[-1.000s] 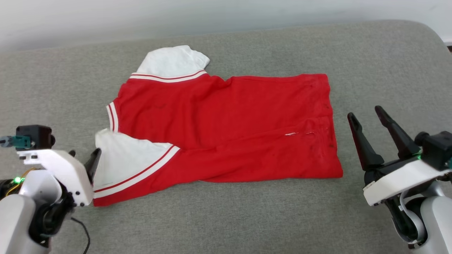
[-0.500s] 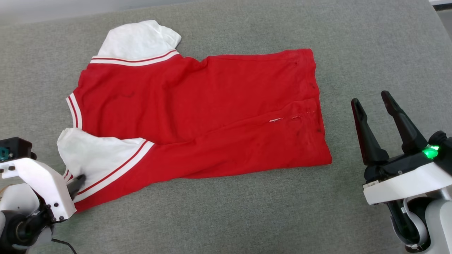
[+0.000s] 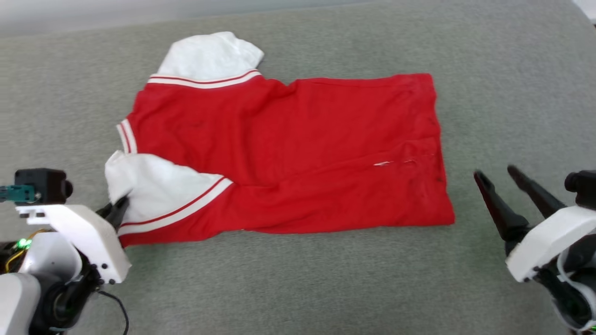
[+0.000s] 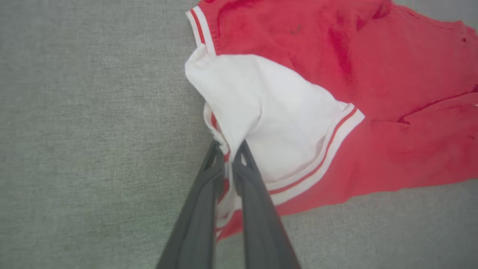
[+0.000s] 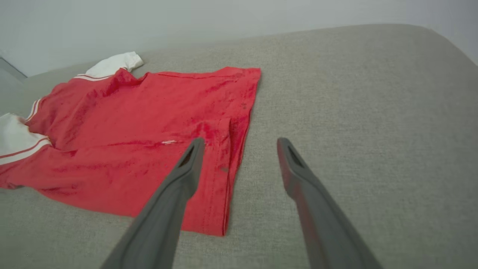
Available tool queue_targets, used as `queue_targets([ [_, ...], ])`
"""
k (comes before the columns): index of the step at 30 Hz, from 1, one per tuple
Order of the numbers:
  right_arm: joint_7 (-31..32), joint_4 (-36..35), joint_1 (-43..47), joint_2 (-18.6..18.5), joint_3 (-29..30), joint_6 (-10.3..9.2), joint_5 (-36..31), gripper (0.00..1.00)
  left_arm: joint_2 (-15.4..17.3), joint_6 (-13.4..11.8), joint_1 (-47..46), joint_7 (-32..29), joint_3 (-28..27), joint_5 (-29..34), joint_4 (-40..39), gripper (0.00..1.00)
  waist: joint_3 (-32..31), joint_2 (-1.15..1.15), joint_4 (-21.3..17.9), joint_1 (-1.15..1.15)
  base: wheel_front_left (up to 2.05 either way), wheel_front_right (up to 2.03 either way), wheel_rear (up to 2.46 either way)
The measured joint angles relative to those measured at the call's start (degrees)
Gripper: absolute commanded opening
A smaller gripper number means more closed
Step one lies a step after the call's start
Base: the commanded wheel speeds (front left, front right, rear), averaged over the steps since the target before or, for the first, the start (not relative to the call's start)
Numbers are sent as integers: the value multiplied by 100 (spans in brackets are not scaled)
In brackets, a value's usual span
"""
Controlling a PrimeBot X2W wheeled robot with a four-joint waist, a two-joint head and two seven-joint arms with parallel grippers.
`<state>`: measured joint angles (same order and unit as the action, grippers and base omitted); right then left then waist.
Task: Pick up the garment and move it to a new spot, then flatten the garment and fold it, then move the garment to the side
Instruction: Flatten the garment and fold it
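Note:
The garment (image 3: 288, 153) is a red shirt with white sleeves, lying spread sideways on the grey cushion, collar end at the left and hem at the right. Its number print is hidden. My left gripper (image 3: 118, 209) is shut on the near white sleeve (image 4: 269, 123), whose edge is pinched between the two dark fingers (image 4: 257, 201) and lifted a little. My right gripper (image 3: 496, 174) is open above the bare cushion just right of the hem (image 5: 231, 160), with nothing between its fingers (image 5: 179, 186).
The grey upholstered surface (image 3: 298, 288) runs wide around the shirt, with open room in front and to the right. A pale wall (image 5: 186, 22) rises behind its far edge. The far white sleeve (image 3: 209, 56) lies flat near the back.
The head camera shifted, so the whole scene slid. The left gripper stays on the near sleeve, which now looks bunched and raised. The right gripper sits lower and further right in view.

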<state>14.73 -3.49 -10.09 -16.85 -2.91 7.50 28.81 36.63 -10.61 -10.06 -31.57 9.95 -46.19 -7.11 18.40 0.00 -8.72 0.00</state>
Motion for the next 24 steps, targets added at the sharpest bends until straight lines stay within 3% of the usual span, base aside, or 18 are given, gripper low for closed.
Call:
queue_targets([
  [7,1818,322,-58,-355,98,0,480,100,-96,-25,-191,159,224,320,-486,0,13,0,366,0,0,0,0],
  [18,2724,1219,-829,-294,-399,-1,661,100,-299,3,-544,241,554,519,-546,0,386,0,683,0,0,0,0],
  [19,2747,1258,-873,-316,-458,-4,676,45,-313,11,-559,257,559,519,-517,0,401,0,695,0,0,0,0],
  [20,2776,1298,-912,-338,-504,-11,714,19,-326,9,-559,259,563,513,-476,0,407,0,700,0,0,0,0],
  [21,2787,1324,-953,-361,-556,-11,734,0,-339,1,-559,260,563,504,-431,0,403,0,695,0,0,0,0],
  [24,2688,1378,-1005,-374,-705,-7,778,0,-388,-2,-556,336,543,479,-359,0,363,0,673,0,0,0,0],
])
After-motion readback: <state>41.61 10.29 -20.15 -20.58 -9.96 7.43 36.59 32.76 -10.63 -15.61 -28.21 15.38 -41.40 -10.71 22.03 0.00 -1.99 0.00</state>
